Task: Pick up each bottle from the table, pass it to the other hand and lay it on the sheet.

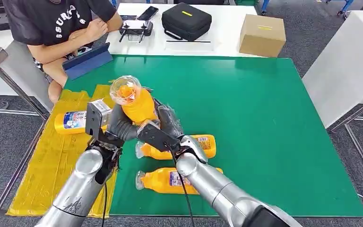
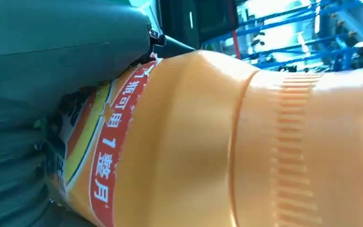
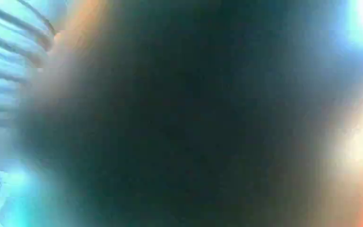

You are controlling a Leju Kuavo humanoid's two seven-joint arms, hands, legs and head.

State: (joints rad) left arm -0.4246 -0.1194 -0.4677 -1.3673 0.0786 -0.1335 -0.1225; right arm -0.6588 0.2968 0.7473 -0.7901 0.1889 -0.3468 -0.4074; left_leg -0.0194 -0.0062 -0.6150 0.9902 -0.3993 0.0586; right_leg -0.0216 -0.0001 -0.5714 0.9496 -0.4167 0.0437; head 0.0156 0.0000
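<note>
Above the green mat [image 1: 264, 118] we see both hands, left hand [image 1: 118, 125] and right hand [image 1: 168, 124], clasping one orange bottle [image 1: 137, 104], long axis tilted, cap end upward; open mat lies rightward, yellow sheet [image 1: 52, 161] leftward.

This looks like a robotics lab or test room. A desk [image 1: 264, 118] carries a green mat, with a yellow sheet [image 1: 52, 161] at its edge. Behind it, a white table [image 1: 227, 33] holds a black case [image 1: 186, 21], a cardboard box [image 1: 262, 35], a phone [image 1: 147, 13] and a controller [image 1: 135, 30]. A person [image 1: 59, 28] sits by with a tablet [image 1: 87, 60]. Grey carpet [image 1: 307, 42] covers the floor.
</note>
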